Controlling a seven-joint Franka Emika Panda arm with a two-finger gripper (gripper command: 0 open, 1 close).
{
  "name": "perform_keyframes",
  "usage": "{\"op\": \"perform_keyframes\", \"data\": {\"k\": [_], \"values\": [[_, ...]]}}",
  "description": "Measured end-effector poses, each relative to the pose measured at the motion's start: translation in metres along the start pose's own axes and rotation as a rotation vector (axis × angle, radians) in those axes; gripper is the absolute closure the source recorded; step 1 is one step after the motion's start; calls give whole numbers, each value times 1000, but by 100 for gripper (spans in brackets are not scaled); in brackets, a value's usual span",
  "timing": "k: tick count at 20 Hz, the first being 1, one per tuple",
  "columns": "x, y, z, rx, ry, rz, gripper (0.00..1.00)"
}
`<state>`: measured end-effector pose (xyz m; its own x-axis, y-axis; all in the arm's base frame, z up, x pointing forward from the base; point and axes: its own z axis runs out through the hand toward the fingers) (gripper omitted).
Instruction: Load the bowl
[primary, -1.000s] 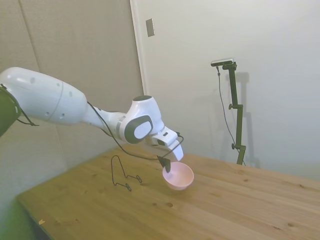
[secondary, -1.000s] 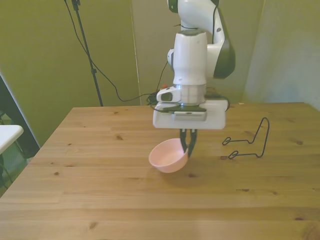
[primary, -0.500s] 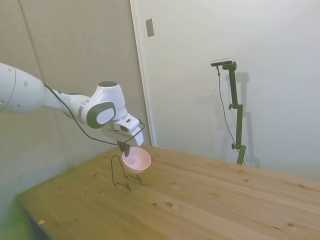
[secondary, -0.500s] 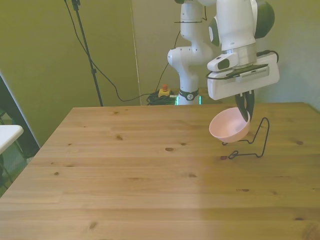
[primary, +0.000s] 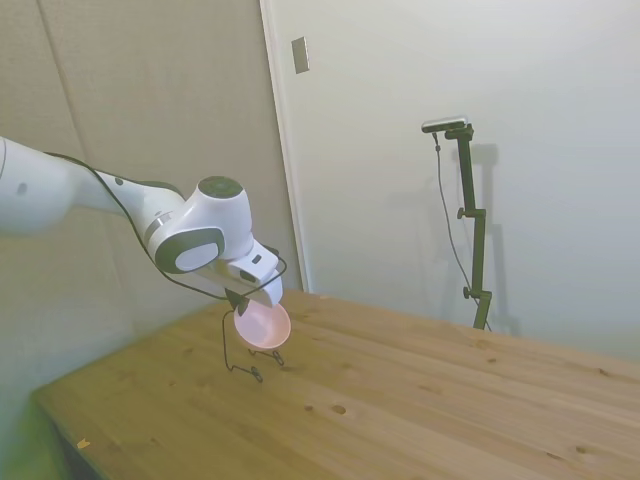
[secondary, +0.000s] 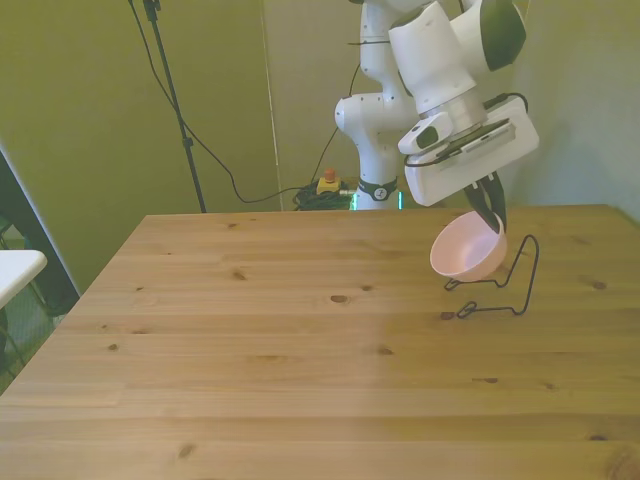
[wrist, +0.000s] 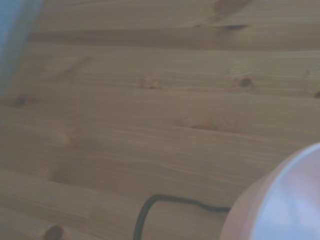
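Above the wooden table (secondary: 250, 330) at the front view's right, gripper (secondary: 492, 218) pinched on the rim of the pink bowl (secondary: 466, 249), bowl tilted in the air, just over the black wire rack (secondary: 497, 283)

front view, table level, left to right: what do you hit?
Bare wooden table → pink bowl, held tilted above the table in the gripper → upright loop of the black wire rack. The rack's low feet run under the bowl, so only the loop is placed.
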<state>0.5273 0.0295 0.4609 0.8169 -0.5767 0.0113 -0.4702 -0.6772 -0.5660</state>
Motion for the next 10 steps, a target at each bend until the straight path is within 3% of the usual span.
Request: {"op": "perform_keyframes", "data": {"k": [10], "values": [[-3,24,17,181,-41,-63,100]]}}
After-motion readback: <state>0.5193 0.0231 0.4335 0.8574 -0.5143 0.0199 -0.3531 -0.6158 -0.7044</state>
